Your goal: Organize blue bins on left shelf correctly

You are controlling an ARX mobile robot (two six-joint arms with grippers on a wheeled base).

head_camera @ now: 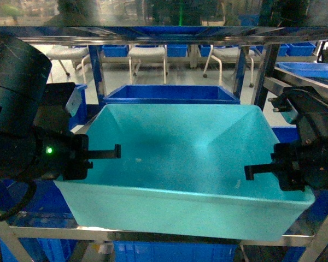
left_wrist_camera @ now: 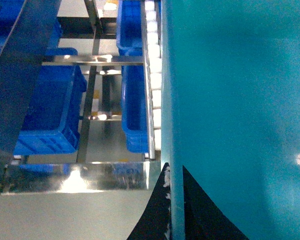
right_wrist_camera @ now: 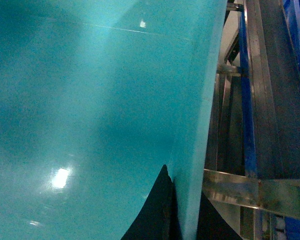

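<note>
- I can read no text, label, brand, number or sign in any of my three views.
- The turquoise bin (head_camera: 180,164) shows only bare plastic to me, inside and out.
- The royal-blue crates (left_wrist_camera: 50,110) and the steel shelf beams (left_wrist_camera: 80,177) carry no markings I can make out.
</note>
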